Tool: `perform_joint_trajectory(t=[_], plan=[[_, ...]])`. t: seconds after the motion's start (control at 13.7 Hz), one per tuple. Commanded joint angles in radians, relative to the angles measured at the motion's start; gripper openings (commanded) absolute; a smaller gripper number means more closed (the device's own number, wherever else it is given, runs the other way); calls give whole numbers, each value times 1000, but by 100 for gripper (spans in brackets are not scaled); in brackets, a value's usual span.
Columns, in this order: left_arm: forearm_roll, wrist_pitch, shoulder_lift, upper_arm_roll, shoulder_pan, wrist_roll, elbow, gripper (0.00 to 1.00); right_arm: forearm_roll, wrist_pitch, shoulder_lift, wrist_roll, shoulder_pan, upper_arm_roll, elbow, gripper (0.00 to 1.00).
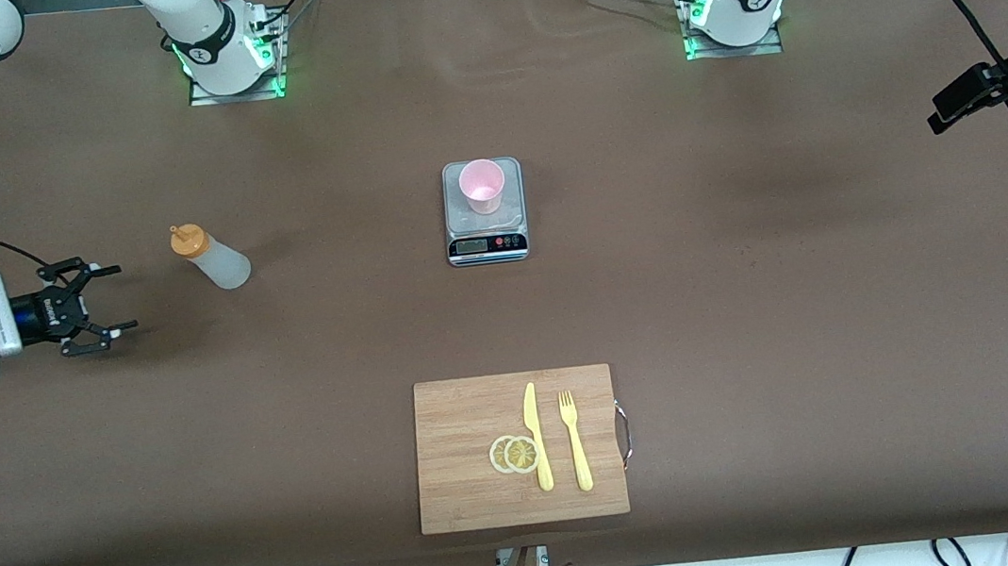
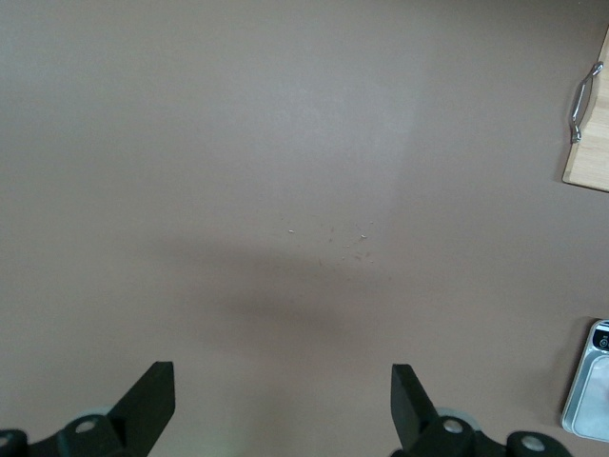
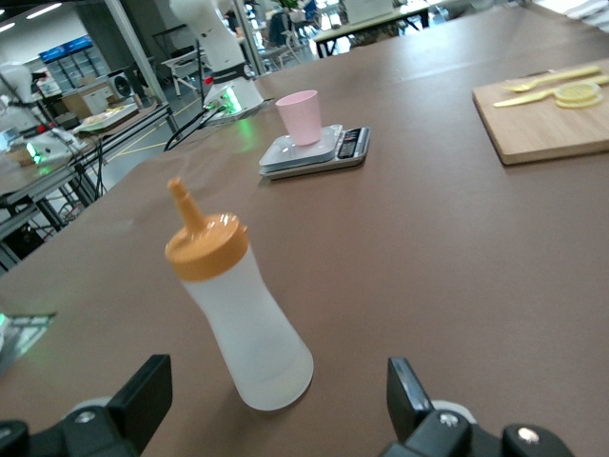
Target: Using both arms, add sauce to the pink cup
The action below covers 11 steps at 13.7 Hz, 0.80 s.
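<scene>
Two grippers open: right gripper (image 1: pixel 110 309) beside sauce (image 1: pixel 212 256); left gripper (image 1: pixel 945 117) waiting.

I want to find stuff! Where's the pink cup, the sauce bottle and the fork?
pink cup (image 1: pixel 483 187): front view, inner wall below the rim.
sauce bottle (image 3: pixel 249 328): right wrist view, whitish body.
fork (image 1: pixel 577 453): front view, handle.
</scene>
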Motion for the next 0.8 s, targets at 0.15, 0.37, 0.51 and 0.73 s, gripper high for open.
perform_joint_trajectory(t=[0.15, 0.37, 0.51, 0.73], plan=[[-19, -15, -4, 2, 4, 20, 7, 100, -19, -44, -43, 388, 86, 13, 161, 100], [-18, -13, -4, 2, 4, 20, 9, 100, -23, -38, -72, 650, 190, 3, 250, 100], [-18, -15, -4, 0, 4, 18, 7, 100, -69, -20, -115, 816, 253, -4, 253, 100], [-18, -15, -5, 0, 4, 17, 8, 100, -161, 28, -172, 1003, 328, 1, 253, 100]])
